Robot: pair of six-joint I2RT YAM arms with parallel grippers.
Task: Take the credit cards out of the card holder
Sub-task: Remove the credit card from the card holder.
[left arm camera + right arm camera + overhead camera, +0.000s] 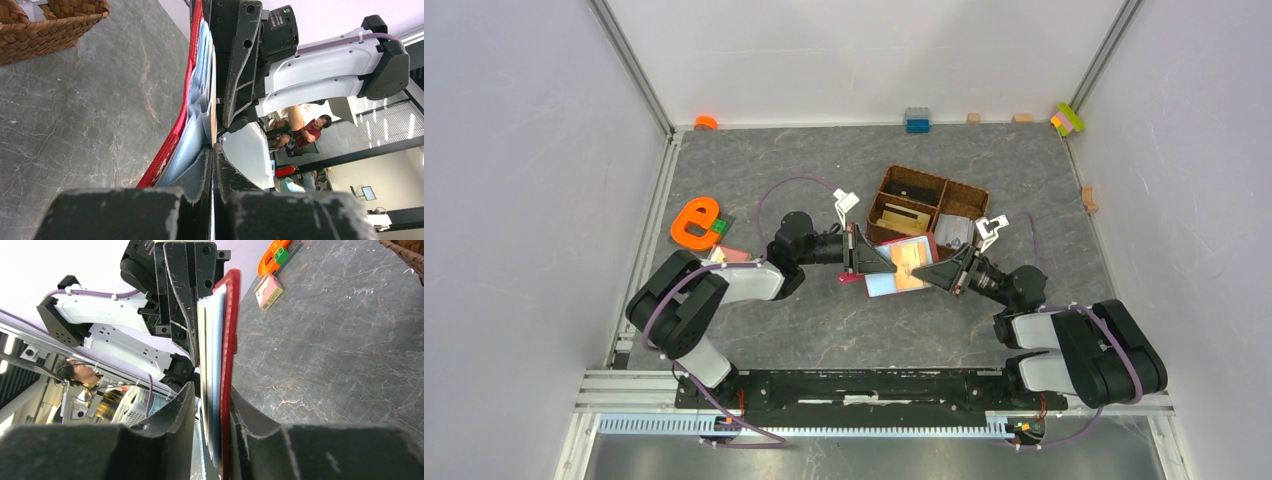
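Note:
The dark red card holder hangs open above the table between both grippers, its light blue pockets facing up. An orange-tan credit card shows inside it. My left gripper is at the holder's left edge. In the left wrist view its fingertips are pressed together on a thin tan card edge, and the red cover passes outside them. My right gripper straddles the holder's right edge. In the right wrist view it stands slightly open: one finger touches the red cover and a small gap separates the other from the card edges.
A brown wicker basket with compartments stands just behind the holder. An orange letter e and a pink-and-white piece lie at the left. A blue block and small blocks sit along the back wall.

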